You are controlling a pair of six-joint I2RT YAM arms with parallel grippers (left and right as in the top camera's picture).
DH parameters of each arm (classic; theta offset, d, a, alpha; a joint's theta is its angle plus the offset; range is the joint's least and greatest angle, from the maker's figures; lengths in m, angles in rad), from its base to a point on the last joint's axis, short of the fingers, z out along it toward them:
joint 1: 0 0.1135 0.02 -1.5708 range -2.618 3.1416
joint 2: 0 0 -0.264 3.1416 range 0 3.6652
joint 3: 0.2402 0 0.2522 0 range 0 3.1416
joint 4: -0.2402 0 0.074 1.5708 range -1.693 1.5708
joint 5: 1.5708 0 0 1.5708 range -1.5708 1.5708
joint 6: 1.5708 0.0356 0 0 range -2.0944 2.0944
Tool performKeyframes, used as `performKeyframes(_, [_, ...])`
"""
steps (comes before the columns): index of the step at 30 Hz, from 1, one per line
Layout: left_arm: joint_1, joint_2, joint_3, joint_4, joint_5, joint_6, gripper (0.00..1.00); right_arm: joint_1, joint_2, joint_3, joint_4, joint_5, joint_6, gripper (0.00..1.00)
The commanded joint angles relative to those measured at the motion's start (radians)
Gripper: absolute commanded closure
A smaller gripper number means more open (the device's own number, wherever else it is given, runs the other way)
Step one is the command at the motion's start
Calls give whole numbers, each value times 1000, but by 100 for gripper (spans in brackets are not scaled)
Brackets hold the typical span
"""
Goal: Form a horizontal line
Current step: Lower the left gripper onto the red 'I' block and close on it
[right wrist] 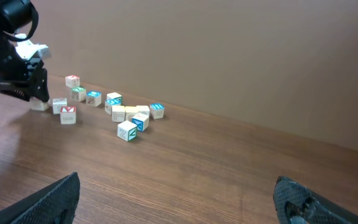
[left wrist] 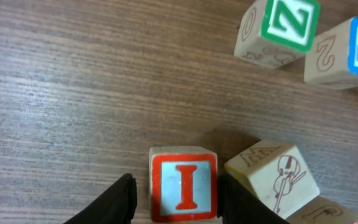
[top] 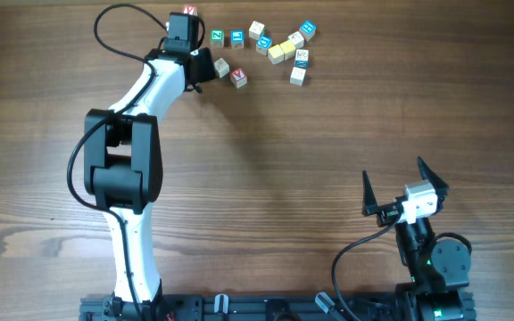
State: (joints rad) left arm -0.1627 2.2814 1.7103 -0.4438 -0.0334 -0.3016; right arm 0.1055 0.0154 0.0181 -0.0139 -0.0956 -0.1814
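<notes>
Small wooden letter cubes lie scattered at the far middle of the table, not in a horizontal line. My left gripper is down among the left ones, straddling a red-lettered "I" cube. Its right finger touches the cube, while a gap shows at the left finger. A pale cube with a violin drawing sits right beside it. Another red-lettered cube and a yellow cube lie to the right. My right gripper hangs open and empty at the near right.
A green "Z" cube and a blue-lettered cube lie just beyond the left gripper. One red-lettered cube sits apart at the far edge. More blue and white cubes cluster to the right.
</notes>
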Motion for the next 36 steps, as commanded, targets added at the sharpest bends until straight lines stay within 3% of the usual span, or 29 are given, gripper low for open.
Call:
performKeyframes(1, [4, 23, 8, -8, -19, -2, 54, -6, -8, -5, 3, 13, -2, 0])
performKeyframes(5, [4, 23, 8, 26, -25, -2, 51, -6, -8, -5, 3, 13, -2, 0])
performKeyframes(8, [4, 23, 8, 24, -25, -2, 64, -6, -8, -5, 3, 13, -2, 0])
performKeyframes(10, [4, 23, 8, 21, -25, -2, 67, -6, -8, -5, 3, 13, -2, 0])
performKeyframes(15, [4, 23, 8, 22, -26, 6, 56, -6, -8, -5, 3, 13, -2, 0])
performKeyframes(24, [5, 30, 8, 23, -33, 6, 56, -6, -8, -5, 3, 13, -2, 0])
performKeyframes(32, [6, 33, 9, 30, -36, 6, 64, -6, -8, -5, 3, 13, -2, 0])
performKeyframes(36, [6, -43, 9, 6, -35, 5, 81, -6, -8, -5, 3, 13, -3, 0])
